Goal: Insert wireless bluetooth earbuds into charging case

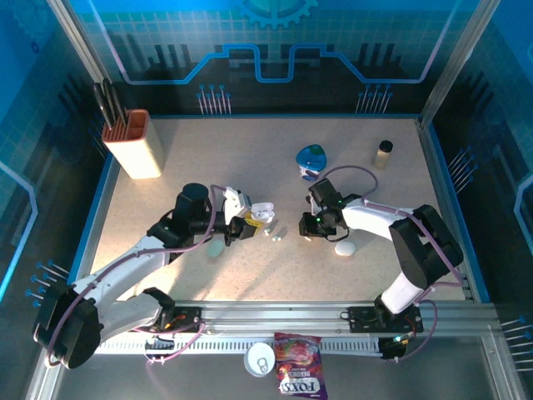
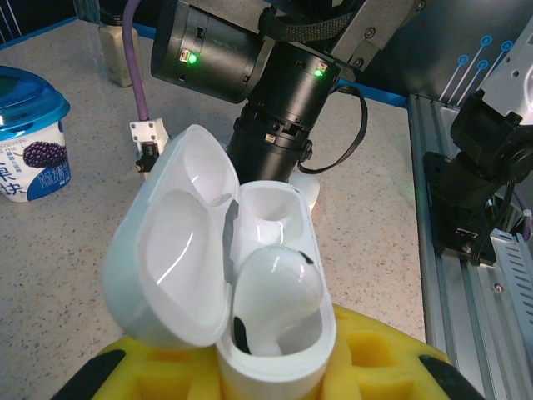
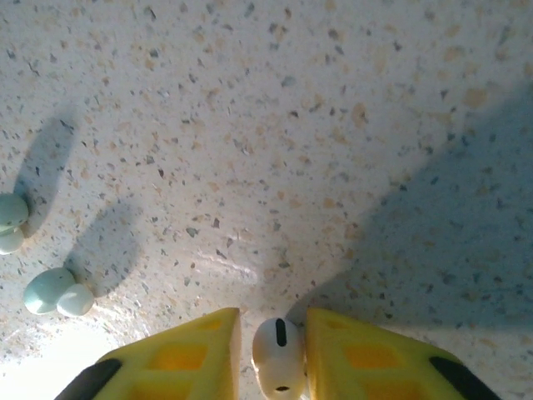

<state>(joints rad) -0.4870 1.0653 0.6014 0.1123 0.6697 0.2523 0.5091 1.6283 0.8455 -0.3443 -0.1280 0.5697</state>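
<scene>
My left gripper (image 1: 248,221) (image 2: 275,371) is shut on an open white charging case (image 2: 250,250) (image 1: 261,213), its lid tipped to the left. One white earbud (image 2: 275,292) sits in the near slot, and the far slot (image 2: 268,212) is bare. My right gripper (image 1: 310,227) (image 3: 273,321) is down at the tabletop with a white earbud (image 3: 277,358) between its still part-open yellow fingers (image 3: 366,358). Two pale teal earbuds (image 3: 52,292) (image 3: 10,222) (image 1: 274,237) lie loose on the table between the grippers.
A shut white case (image 1: 345,248) lies by the right arm and a teal case (image 1: 216,247) under the left arm. A yogurt cup (image 1: 312,160) (image 2: 29,142), a small bottle (image 1: 382,153) and a knife block (image 1: 137,143) stand further back.
</scene>
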